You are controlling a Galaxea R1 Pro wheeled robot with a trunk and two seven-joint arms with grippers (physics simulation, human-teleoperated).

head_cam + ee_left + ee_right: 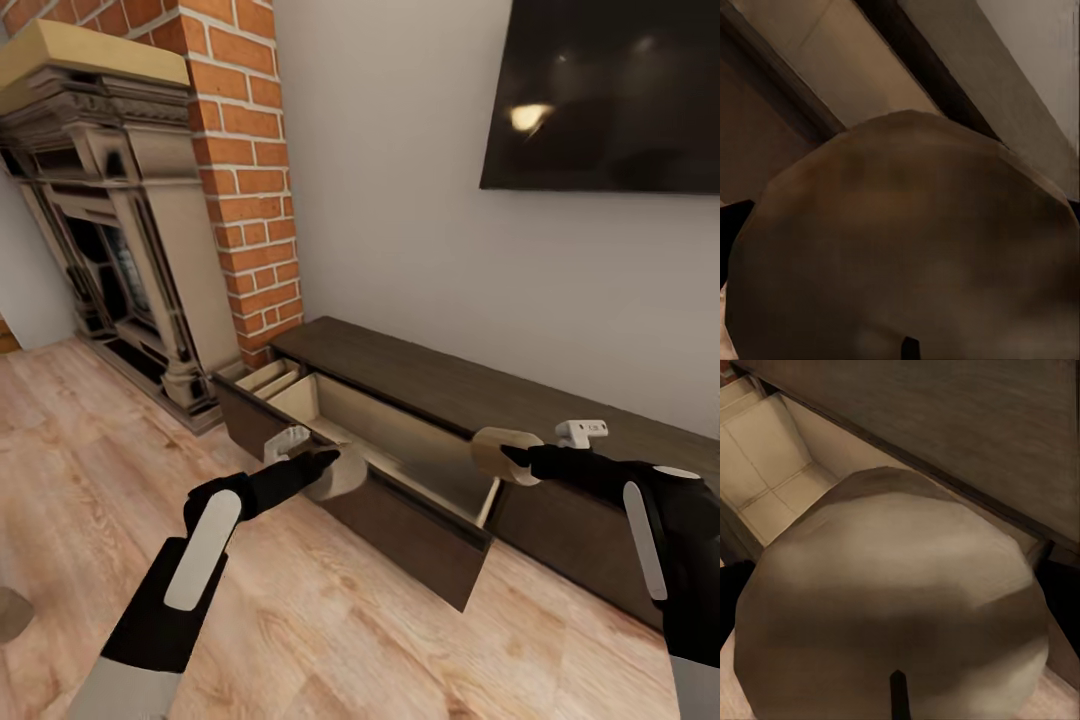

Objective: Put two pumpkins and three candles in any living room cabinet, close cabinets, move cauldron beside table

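Left tool [325, 462] is clenched around a pale tan candle [338, 473], a short round cylinder, and holds it at the front edge of the open drawer [400, 450] of the long, low dark-brown cabinet [480, 385]. Its black fingers lie across the candle's side, and in the left wrist view the candle's flat end [907, 240] sits close before the camera, with a wick showing as a small dark stub near its lower edge and the drawer's light interior and the cabinet's dark top beyond it.

Right tool [512, 455] grips a second candle [500, 453] of the same colour, held above the right end of the open drawer, close over the cabinet's top edge. From the right wrist view this candle [892, 607] is seen end-on with its dark wick, and below it lies the drawer's pale, panelled floor.

Pulled well out from the cabinet front, the drawer has a dark face panel hanging over the light wooden floor [300, 620]. A second, smaller open compartment [268, 380] with pale dividers shows at the cabinet's left end, beside the red brick column [245, 180] and the ornate fireplace surround [110, 220]. A dark television [610, 90] hangs on the white wall above the cabinet
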